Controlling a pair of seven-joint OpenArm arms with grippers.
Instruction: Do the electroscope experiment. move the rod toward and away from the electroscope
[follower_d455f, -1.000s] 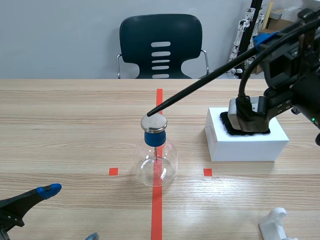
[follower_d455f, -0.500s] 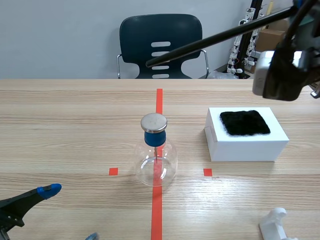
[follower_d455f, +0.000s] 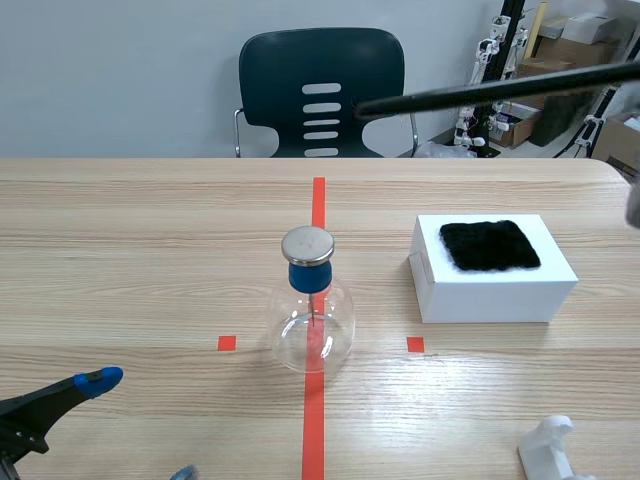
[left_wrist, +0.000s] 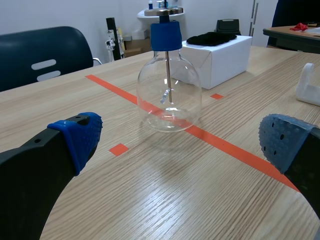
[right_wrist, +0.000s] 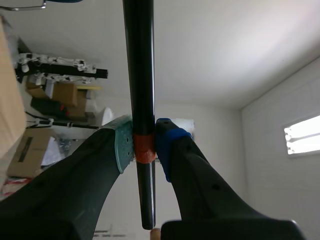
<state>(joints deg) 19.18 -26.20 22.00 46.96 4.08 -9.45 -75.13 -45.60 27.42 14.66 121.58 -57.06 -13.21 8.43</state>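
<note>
Up at 1 o'clock from the flask (follower_d455f: 311, 322), we see rod clamped by right gripper (right_wrist: 144, 146). Left gripper (left_wrist: 180, 141) wide, 7 o'clock.

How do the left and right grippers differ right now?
The left gripper has its jaws wide open, empty; the right gripper has them shut on the rod. The left gripper sits low over the table, facing the electroscope; the right gripper is raised well above it. Both have black fingers with dotted pads.
</note>
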